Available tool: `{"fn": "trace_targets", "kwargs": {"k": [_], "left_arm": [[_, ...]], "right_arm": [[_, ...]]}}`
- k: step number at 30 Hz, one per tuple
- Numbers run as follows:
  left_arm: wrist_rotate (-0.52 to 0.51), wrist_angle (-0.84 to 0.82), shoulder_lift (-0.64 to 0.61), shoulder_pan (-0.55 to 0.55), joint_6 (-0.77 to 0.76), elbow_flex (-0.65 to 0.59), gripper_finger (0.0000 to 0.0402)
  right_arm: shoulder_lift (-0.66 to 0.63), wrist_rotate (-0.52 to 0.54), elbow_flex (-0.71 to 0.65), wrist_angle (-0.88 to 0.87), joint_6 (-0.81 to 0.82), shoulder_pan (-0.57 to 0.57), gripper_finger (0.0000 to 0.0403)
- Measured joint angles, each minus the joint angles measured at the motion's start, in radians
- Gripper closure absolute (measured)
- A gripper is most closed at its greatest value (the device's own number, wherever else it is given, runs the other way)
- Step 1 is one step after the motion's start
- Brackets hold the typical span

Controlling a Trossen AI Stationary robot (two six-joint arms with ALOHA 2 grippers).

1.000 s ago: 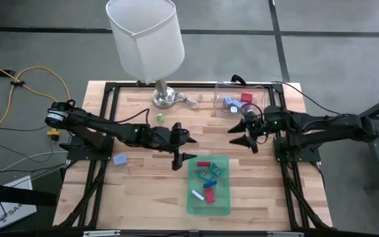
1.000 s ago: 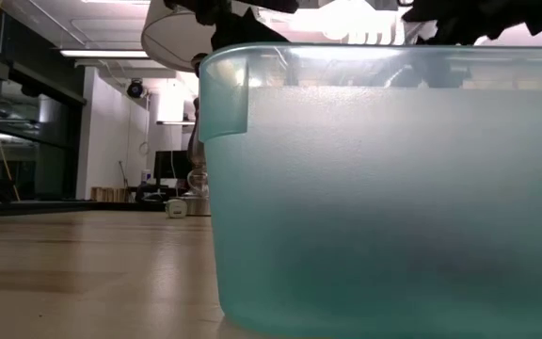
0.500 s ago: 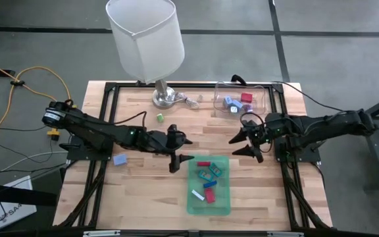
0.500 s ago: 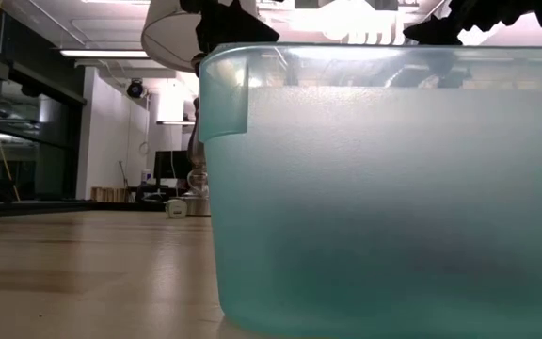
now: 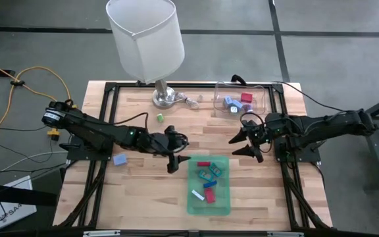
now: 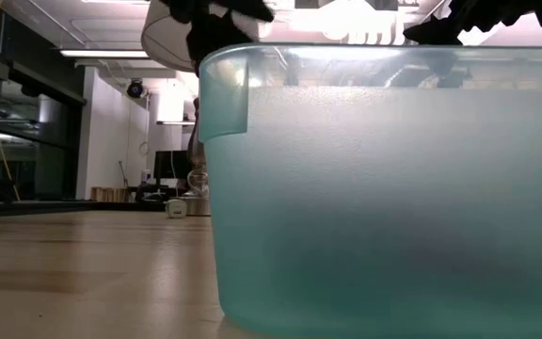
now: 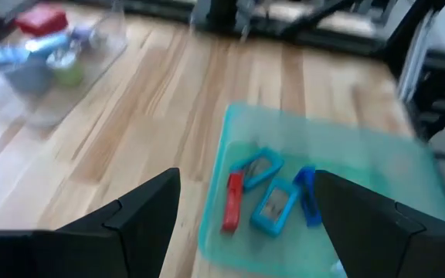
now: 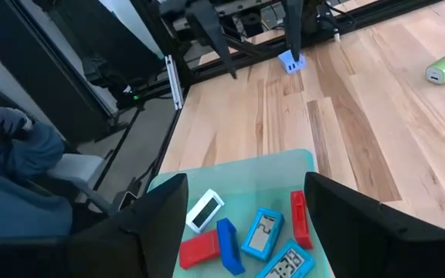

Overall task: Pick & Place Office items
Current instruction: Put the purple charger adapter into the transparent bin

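We see the left hand [image 5: 175, 160] spread wide and empty, the right hand [image 5: 244, 145] likewise. Between and just below them, several office items [image 5: 208, 179] lie in the green tray [image 5: 193, 205] on the desk [image 5: 137, 197].

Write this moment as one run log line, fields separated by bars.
left gripper: open, beside green tray | right gripper: open, over table | tray: holds office items

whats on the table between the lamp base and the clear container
The lamp's bundled silvery cord lies on the bare wood just right of the lamp base; the rest of the stretch to the clear container is bare, per the high view.
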Motion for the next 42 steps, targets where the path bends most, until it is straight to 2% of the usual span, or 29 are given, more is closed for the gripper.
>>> {"fn": "trace_targets", "kwargs": {"k": [4, 10, 14, 19, 25, 29, 35, 42], "left_arm": [[-0.063, -0.121, 0.000, -0.018, -0.060, 0.000, 0.0113], [-0.193, -0.365, -0.019, -0.040, -0.281, 0.000, 0.0113], [-0.209, -0.503, -0.021, -0.049, -0.388, 0.000, 0.0113], [-0.205, -0.604, -0.026, -0.132, -0.435, -0.001, 0.0113], [-0.228, -0.655, -0.073, -0.239, -0.484, -0.028, 0.0113], [-0.225, -0.672, -0.164, -0.275, -0.437, -0.092, 0.0113], [-0.172, -0.629, -0.375, -0.279, -0.338, -0.263, 0.0113], [-0.074, -0.557, -0.546, -0.285, -0.412, -0.449, 0.0113]], "right_arm": [[0.000, 0.000, 0.000, 0.000, 0.000, 0.000, 0.0156], [0.000, 0.000, 0.000, 0.000, 0.000, 0.000, 0.0156], [0.000, 0.000, 0.000, 0.000, 0.000, 0.000, 0.0156], [0.000, 0.000, 0.000, 0.000, 0.000, 0.000, 0.0156], [0.000, 0.000, 0.000, -0.001, 0.000, 0.000, 0.0156], [0.000, 0.000, 0.000, 0.000, 0.000, 0.000, 0.0156], [0.000, 0.000, 0.000, 0.000, 0.000, 0.000, 0.0156], [0.000, 0.000, 0.000, -0.001, 0.000, 0.000, 0.0156]]}}
